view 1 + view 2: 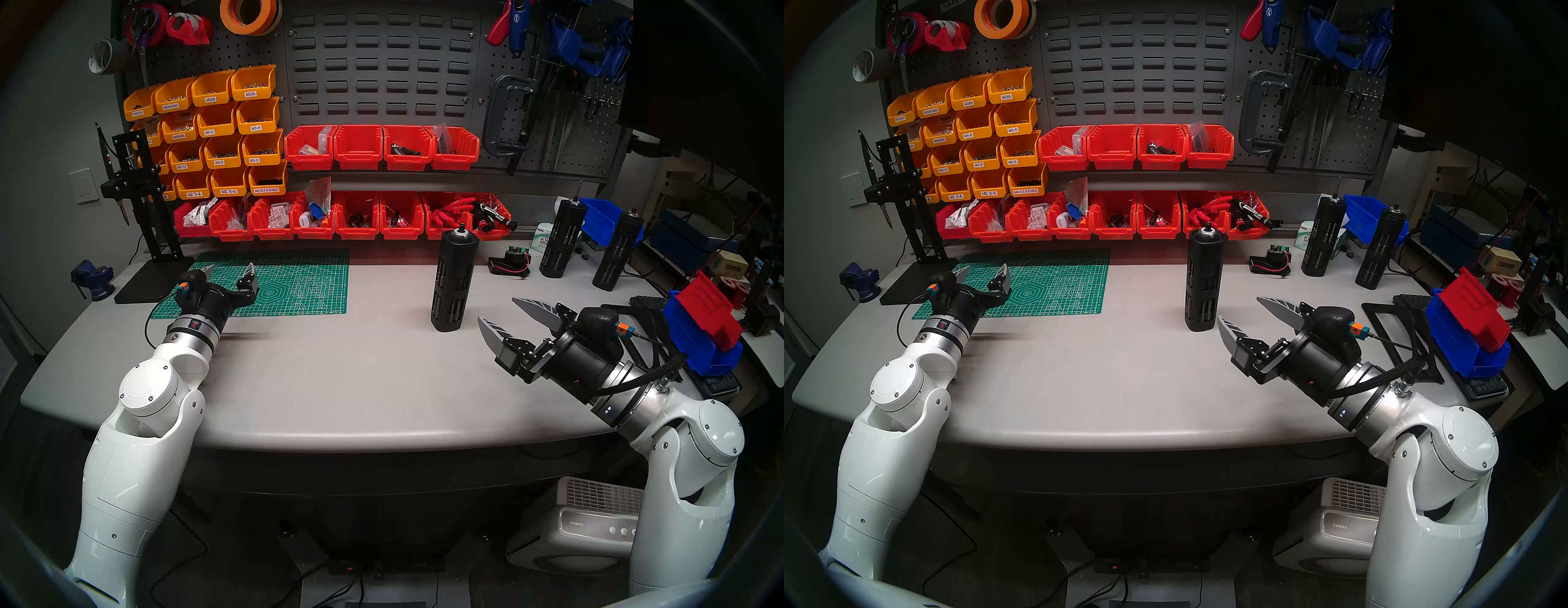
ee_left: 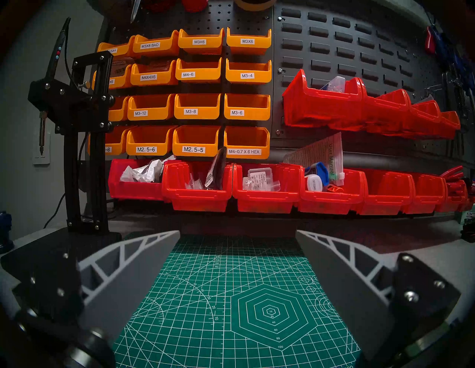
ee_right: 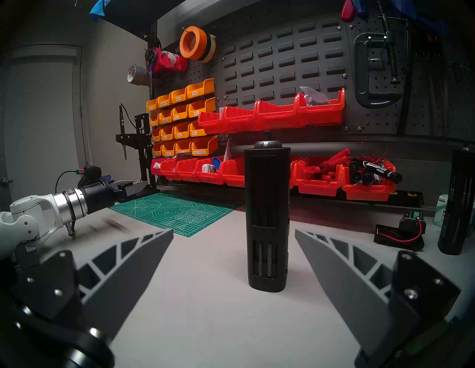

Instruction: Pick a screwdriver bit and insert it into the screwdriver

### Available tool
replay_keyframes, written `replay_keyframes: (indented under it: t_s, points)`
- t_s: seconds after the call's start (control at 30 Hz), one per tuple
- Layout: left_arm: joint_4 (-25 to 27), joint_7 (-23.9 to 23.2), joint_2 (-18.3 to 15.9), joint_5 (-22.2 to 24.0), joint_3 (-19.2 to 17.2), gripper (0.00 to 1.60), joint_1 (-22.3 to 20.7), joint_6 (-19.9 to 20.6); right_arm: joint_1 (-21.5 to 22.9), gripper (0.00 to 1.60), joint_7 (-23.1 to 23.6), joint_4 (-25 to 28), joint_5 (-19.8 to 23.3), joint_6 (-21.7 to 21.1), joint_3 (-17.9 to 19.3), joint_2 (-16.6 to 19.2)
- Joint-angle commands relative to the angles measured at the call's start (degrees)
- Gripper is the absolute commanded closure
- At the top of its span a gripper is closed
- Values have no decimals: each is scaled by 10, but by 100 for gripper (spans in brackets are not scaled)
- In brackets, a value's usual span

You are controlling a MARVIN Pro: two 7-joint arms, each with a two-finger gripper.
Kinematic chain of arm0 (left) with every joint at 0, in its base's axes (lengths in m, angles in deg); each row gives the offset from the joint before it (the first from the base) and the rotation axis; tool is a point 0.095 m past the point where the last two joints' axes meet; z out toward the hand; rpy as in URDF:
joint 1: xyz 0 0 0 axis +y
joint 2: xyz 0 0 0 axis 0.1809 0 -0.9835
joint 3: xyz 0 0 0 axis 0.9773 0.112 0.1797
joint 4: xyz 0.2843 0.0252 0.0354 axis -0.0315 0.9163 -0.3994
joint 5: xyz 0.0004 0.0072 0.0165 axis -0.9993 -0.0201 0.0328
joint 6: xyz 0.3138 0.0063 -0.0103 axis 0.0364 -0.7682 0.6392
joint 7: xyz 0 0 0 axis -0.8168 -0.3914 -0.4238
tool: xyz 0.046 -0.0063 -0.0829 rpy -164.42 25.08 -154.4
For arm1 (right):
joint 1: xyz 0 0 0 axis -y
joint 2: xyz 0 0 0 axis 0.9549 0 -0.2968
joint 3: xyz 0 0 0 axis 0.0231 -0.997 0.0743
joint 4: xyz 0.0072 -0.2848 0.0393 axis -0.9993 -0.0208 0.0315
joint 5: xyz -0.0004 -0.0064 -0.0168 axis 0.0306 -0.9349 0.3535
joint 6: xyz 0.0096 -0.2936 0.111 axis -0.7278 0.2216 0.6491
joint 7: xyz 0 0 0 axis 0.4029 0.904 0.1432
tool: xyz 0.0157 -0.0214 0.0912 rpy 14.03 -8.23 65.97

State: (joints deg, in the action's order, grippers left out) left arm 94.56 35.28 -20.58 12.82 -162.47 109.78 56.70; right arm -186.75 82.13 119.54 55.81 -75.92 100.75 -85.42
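Nearest us the right claw (image 3: 234, 269) has its grey fingers spread wide, empty, levelled at the screwdriver (image 3: 267, 218); we read that as lining up for a side grasp on the body; the screwdriver, a black slotted cylinder, stands upright mid-desk (image 1: 339, 382), just ahead of the right claw and clear of everything else; upright keeps its top socket facing up to take a bit. Thin rods show inside its side slots; we judge these may be the screwdriver bits (image 3: 264, 259), stowed in the body, but cannot confirm it; no loose bit is seen on the desk. The left claw (image 2: 237, 257) is also open and empty, held low over the green cutting mat (image 2: 231, 295), well apart from the screwdriver, likely parked. Two similar black cylinders (image 1: 562, 237) stand at the desk's far right.

Readable writing: orange bins (image 2: 198, 77) labelled M3X8 BAD, M3X8, M3X6, M4X4X6, M4-6, M3-4, M3-12, M3-8, M3-6, M2.5-6, M2.5-5, M4-0.7 X 6 HEX; a leaflet (image 2: 331, 156) in a red bin (image 2: 334, 200) says User Manual; the air purifier (image 1: 594, 526) under the desk reads coway.
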Motion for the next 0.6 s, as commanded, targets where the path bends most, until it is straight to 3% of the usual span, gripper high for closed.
replay_keyframes:
  t_s: [0.0,0.57]
  points:
    - [15,0,-1,0,-5,0,-12,-7,3,0,0,13,2,1,0,-1]
    - [15,0,-1,0,-4,0,-12,-7,29,0,-22,6,-17,-1,-18,5]
